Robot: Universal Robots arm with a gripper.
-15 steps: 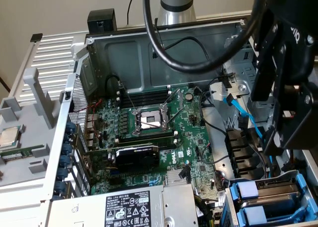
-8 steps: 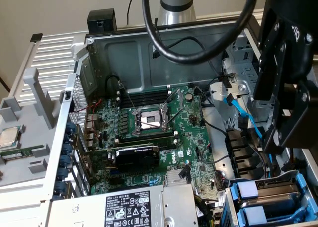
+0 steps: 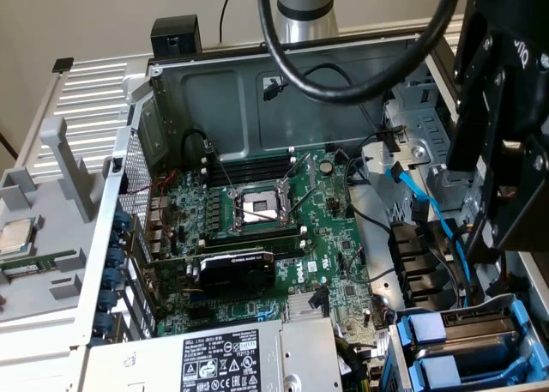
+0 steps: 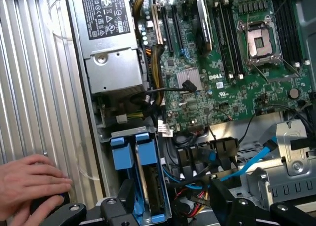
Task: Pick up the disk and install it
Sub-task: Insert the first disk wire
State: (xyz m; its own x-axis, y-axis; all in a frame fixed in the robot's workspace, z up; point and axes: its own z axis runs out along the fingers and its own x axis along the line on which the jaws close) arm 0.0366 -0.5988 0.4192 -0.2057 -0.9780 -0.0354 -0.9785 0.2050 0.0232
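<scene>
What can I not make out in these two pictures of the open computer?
- Blue drive carriers, exterior view: cut off by the edge; drive labels hidden inside the bay.
- Person's hand, wrist view: partly cut off by the edge; what it touches is covered.
- Power supply label, exterior view: print too small to read.

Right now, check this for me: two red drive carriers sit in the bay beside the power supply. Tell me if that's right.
Not quite. The wrist view shows the two carriers are blue, not red. The rest holds: they sit in the bay beside the power supply.
</scene>
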